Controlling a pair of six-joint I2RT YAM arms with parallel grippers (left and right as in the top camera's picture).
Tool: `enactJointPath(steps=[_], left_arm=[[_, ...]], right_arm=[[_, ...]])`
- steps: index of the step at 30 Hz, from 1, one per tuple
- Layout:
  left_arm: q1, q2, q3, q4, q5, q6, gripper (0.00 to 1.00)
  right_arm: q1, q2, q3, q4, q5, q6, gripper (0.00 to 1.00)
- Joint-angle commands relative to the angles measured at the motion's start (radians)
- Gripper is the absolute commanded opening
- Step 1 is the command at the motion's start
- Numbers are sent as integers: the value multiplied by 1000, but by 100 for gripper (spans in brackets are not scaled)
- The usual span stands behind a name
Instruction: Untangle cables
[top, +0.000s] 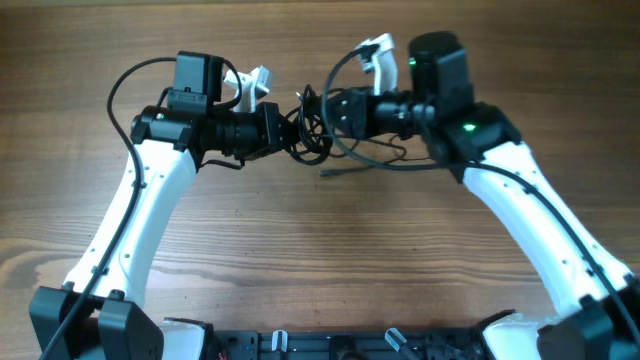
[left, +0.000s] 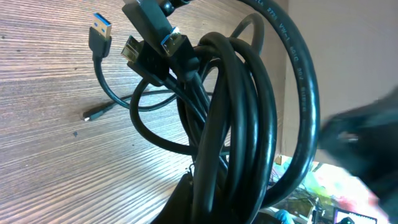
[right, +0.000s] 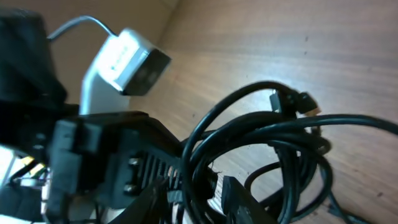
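Across the wood desk (top: 320, 260), my two arms meet near the middle of its far edge, with the cables (top: 308, 135) bunched between them as one black knot. I judge the untangling barely begun: the loops are wound tightly together, and only a few ends are free, one running along the desk parallel to the far edge with its tip toward the left edge. My left gripper (top: 278, 128) is clamped on the bundle. Whether my right gripper (top: 328, 112) grips it, I cannot tell. A blue USB plug (left: 101, 31) sticks out clear of the coil.
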Motion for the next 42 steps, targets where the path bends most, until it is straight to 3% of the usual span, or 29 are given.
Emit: enactJointPath(steps=[1,10,14,20,24,31,37,42], left_arm=[[-3,-17,4,7,41,-10,4],[-3,-17,4,6,42,-10,4],[-3,-17,4,6,41,-10,4],[-1,-17,4,6,-86,-18,4],[7,-17,4,2,-247,-90,4],[7,-17,4,-10,-312,-92,4],[7,-16,4,-12,-322,-92,4],[7,-17,4,-12,-322,-90,4]], right_arm=[[36,54,22,24,21,36,30],[98,135,22,109,40,100,27],[98,162,22,107,41,117,4],[17,103,22,52,85,114,4],[-126,-19,22,-35,91,77,4],[-319,-195,22,-62,-38,40,4],[-358,-223,22,-69,-158,20,4],[-324,-215,8,-138,-103,2,4]])
